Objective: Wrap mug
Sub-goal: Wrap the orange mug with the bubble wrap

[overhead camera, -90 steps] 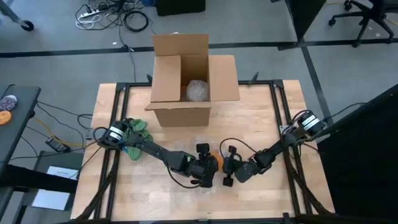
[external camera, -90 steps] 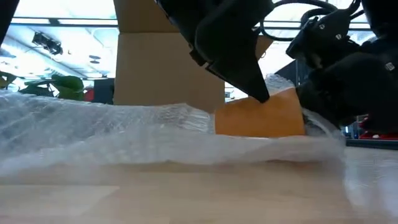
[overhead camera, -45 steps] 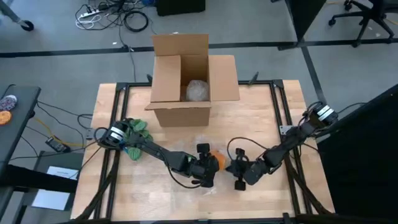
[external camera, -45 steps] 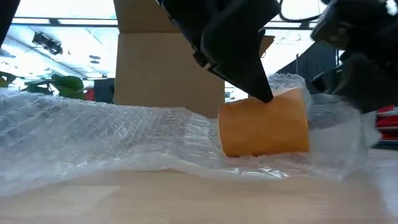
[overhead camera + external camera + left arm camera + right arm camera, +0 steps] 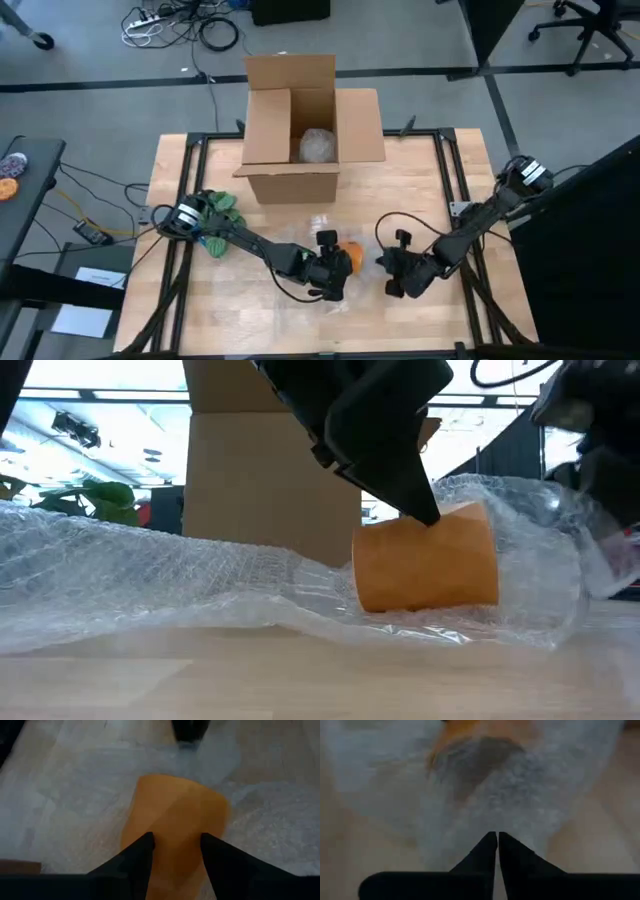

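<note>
Claw (image 5: 497, 851) on my right arm is pinched shut on the bubble wrap (image 5: 150, 580), lifting its edge beside the orange mug (image 5: 425, 560). My left claw (image 5: 175, 847) straddles the mug lying on its side on the counter (image 5: 400, 185), steadying it. I judge this the folding step: next, carry the sheet over the mug toward my left arm.
</note>
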Tool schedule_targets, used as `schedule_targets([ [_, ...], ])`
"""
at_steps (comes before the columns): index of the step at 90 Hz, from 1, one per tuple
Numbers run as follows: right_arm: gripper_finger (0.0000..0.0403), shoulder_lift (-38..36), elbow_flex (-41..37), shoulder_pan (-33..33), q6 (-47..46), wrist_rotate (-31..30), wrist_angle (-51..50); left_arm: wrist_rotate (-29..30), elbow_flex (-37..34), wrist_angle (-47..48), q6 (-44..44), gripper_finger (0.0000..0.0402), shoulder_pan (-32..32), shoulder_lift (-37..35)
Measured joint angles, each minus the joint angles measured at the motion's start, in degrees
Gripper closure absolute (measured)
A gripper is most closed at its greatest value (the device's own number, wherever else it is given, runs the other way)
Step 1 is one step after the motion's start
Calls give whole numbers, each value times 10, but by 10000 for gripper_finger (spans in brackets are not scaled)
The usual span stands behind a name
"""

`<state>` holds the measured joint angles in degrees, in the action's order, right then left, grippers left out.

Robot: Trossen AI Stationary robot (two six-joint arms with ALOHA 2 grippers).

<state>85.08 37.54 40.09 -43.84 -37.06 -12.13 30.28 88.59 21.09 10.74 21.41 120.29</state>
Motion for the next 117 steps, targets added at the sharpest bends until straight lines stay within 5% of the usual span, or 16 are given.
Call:
schedule_targets([
  [44,403,143,-2,-91,238,-7,361,3,-1,-3,-1,250,0,0],
  [72,403,136,-1,-87,250,-9,343,20,0,6,-2,250,0,0],
  [117,403,11,0,-41,126,54,117,23,0,8,0,250,0,0],
])
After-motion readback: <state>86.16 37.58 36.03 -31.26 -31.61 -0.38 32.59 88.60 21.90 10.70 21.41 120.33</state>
